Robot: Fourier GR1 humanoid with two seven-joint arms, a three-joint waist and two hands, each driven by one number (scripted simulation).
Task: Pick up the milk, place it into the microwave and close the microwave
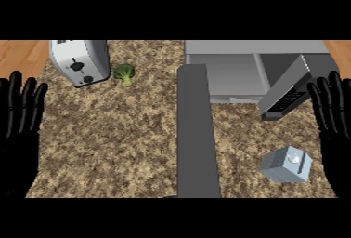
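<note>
Left hand point(21, 111) at the far left edge, resting, fingers straight, slightly spread and pointing up, holding nothing. Beside it, toward the counter's point(116, 139) back, a silver toaster point(81, 62) lying at a tilt, dark knob and slot facing up. Just right of the toaster, a small green broccoli point(125, 73) floret, apart from it. Down the middle, a long dark grey panel point(197, 135), running from near the microwave to the lower edge; the microwave's open door, seen from this steep angle. At the back right, the microwave point(233, 69), grey cavity showing, door point(291, 88) swung open toward the front on the left side. Nearer, at lower right, the milk point(286, 164), a pale blue carton standing on the counter, well apart from the microwave and untouched. Right hand point(332, 109) at the far right edge, fingers straight, a little spread, pointing up, empty.
</note>
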